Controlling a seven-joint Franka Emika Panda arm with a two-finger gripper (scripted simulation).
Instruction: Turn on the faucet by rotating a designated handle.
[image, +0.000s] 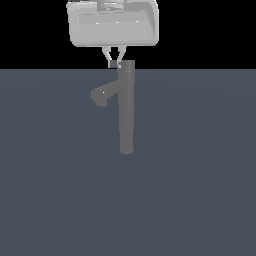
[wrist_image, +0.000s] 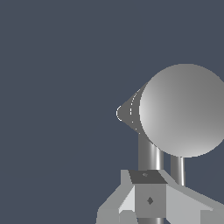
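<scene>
open slate floor (image: 200, 190) around faucet (image: 126, 115)

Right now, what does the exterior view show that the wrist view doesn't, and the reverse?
Exterior only: the faucet's full upright column, its spout angling toward the exterior view's left. Wrist only: the round top cap face-on, with the thin handle beside the thicker spout. Both: the faucet and the fingers close by its top.

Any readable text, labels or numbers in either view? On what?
None. The tall slim grey metallic faucet is blank, the pale grey gripper carries no lettering, and the dark blue-grey floor is unmarked. In the wrist view, a small dark diamond mark sits on the gripper; it is a shape, not text.
</scene>
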